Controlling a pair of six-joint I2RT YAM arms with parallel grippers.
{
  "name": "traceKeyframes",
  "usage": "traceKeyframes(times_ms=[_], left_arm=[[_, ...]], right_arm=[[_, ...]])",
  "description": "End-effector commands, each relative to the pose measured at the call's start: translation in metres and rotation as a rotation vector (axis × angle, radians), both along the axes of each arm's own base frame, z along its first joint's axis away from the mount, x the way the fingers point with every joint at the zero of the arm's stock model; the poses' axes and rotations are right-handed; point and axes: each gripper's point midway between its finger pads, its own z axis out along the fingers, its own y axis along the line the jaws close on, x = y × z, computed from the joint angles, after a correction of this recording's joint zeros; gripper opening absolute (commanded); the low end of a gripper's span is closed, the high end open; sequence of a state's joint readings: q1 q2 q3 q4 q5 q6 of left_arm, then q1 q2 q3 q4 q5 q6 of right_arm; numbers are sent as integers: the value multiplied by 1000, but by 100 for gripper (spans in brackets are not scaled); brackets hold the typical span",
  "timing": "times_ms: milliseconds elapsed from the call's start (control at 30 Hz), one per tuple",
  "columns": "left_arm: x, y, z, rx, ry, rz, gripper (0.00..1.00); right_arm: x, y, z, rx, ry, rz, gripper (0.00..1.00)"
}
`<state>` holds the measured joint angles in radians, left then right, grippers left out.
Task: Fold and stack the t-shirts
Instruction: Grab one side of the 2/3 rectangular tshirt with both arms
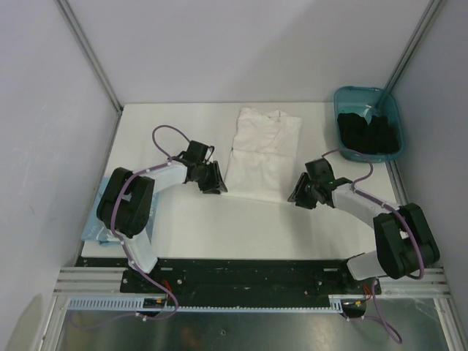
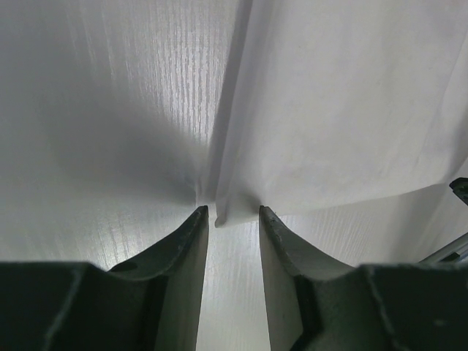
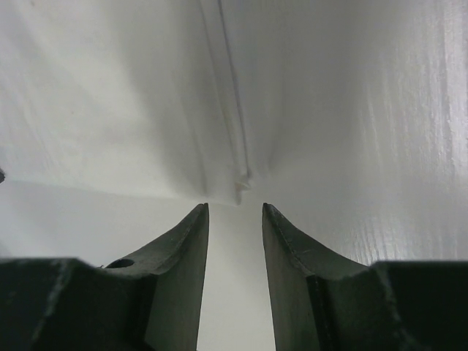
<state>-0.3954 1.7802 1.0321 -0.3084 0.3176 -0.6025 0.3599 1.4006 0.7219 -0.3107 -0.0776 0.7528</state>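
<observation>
Top external view: a white t-shirt (image 1: 262, 152) lies folded into a tall rectangle at the middle of a white counter (image 1: 183, 227), with its collar toward the far edge. The left end effector (image 1: 217, 184) sits at the shirt's near left corner. The right end effector (image 1: 297, 194) sits at its near right corner. Both arms reach in from the near edge. A teal bin (image 1: 358, 90) stands at the far right corner of the counter and holds a heap of black items (image 1: 369, 131). A light-blue item (image 1: 95, 219) lies at the counter's left edge, partly hidden by the left arm; what it is cannot be told.

Left wrist view: the two dark fingers (image 2: 191, 248) stand apart, low over the counter. The shirt's corner lies right at the gap between their tips. It is not pinched.

Right wrist view: the fingers (image 3: 284, 248) also stand apart with nothing clamped between them. The shirt's stitched hem corner rests on the counter just beyond the tips.
</observation>
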Motion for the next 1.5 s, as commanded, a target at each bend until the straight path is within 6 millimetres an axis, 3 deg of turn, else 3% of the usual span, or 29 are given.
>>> traceKeyframes(times_ms=[0,667,767,1000,1467], left_arm=[[1,-2,4,-1,-28,-6,38],[-7,2,2,8,-25,-11,38],[-9,3,0,11,-21,-9,38],[-12,3,0,2,-9,-10,39],[-3,-5,-6,10,-1,8,38]], right_arm=[[10,8,-6,18,-16,-5,40],[-1,1,-43,-128,51,-17,34],[-1,1,-45,-131,55,-18,29],[1,-1,-45,-128,59,-23,3],[1,-6,-40,-133,55,-30,0]])
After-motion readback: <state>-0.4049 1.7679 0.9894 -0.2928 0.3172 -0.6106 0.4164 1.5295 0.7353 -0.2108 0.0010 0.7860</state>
